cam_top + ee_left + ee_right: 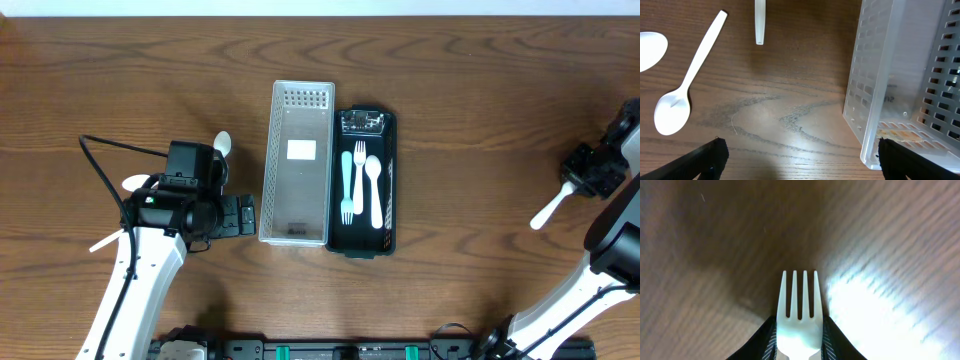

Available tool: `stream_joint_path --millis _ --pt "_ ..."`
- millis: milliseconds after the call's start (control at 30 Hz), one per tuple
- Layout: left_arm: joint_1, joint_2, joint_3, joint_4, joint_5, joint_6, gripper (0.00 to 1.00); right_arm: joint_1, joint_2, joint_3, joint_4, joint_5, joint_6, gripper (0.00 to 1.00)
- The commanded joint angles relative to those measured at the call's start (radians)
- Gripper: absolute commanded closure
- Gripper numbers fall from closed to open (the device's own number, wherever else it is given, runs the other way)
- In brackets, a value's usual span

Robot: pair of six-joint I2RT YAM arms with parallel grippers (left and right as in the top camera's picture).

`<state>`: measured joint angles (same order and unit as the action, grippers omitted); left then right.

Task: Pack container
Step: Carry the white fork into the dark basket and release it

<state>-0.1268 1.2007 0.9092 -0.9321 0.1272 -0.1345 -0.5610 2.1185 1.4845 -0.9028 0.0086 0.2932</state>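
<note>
- Left gripper [240, 215] sits just left of clear bin [267, 170], by its near corner. Fingers spread wide, nothing btwn them.
- Loose spoon [687, 85] lies flat on table [790, 100], left of bin and apart from it. I see 2 more white utensils beside it, cut off in wrist cam.
- Black tray [391, 180] is touching bin's right wall. Teal fork [347, 185] + second spoon [373, 190] lie side by side inside.
- Right gripper [588, 172] is well right of bin, clamped on white fork [799, 310]. Tines poke out past fingers.
</note>
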Motion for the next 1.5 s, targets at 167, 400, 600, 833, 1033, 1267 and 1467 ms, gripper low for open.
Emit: stream_joint_path --millis 167,400,600,833,1033,1267,1467 --pt "0.004 0.000 0.013 -0.002 -0.011 0.002 0.02 0.150 -0.234 -0.003 -0.031 -0.090 0.043 0.99" --pt "0.004 0.000 0.013 -0.002 -0.011 0.002 0.02 0.454 -0.488 0.013 -0.026 -0.099 0.080 0.99" --pt "0.004 0.000 0.013 -0.003 -0.011 0.002 0.02 0.746 -0.551 0.013 -0.011 -0.095 0.182 0.99" --pt "0.004 0.000 0.013 -0.003 -0.011 0.002 0.02 0.967 -0.452 0.013 0.018 -0.084 0.208 0.99" --pt "0.004 0.000 0.013 -0.003 -0.011 0.002 0.00 1.041 -0.314 0.013 0.024 -0.076 0.208 0.99" --pt "0.004 0.000 0.013 -0.003 -0.011 0.002 0.02 1.056 -0.233 0.013 0.021 -0.076 0.196 0.83" --pt "0.004 0.000 0.013 -0.003 -0.011 0.002 0.02 1.056 -0.243 0.014 0.029 -0.076 0.169 0.69"
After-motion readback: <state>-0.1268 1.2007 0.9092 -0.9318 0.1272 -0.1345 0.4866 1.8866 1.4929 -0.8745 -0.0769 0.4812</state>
